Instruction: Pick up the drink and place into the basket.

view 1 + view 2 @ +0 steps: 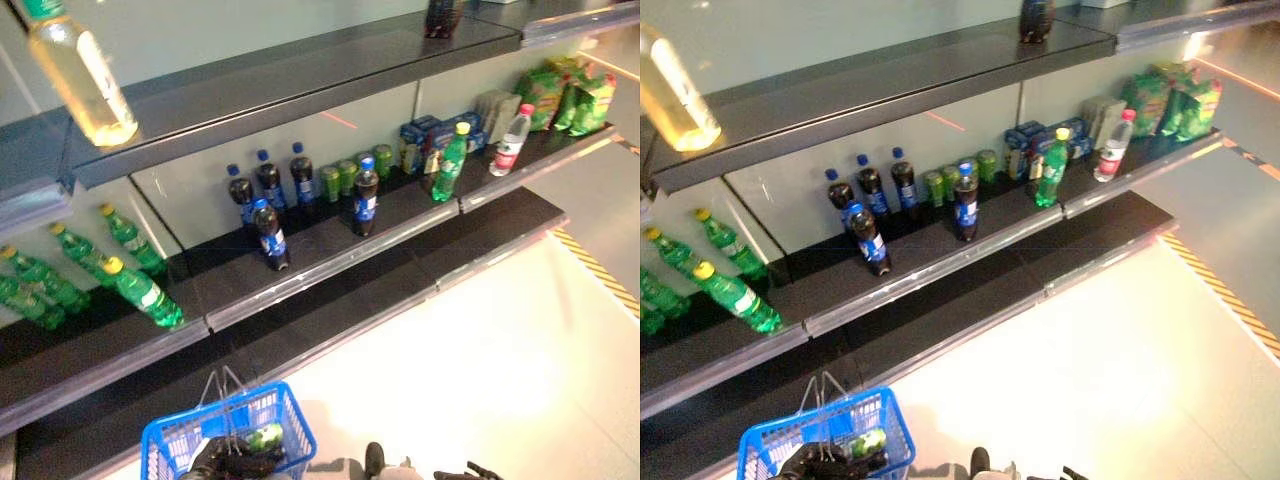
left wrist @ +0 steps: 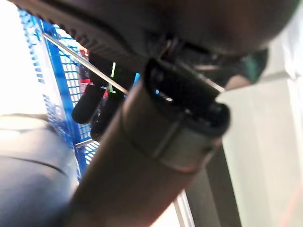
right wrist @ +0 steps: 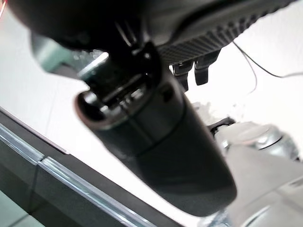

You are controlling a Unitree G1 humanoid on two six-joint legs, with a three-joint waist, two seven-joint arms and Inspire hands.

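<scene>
The left hand (image 1: 232,460), dark and matte, sits at six o'clock with fingers curled round the wire handles of the blue mesh basket (image 1: 165,440). A green can (image 1: 266,436) lies inside. The right hand (image 1: 470,472) barely shows at five o'clock; I cannot tell its fingers.

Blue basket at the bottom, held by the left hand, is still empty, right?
Not empty. The left eye view shows a green can already lying in the blue basket. The rest holds: the basket sits at the bottom, with the left hand at its handles.
</scene>
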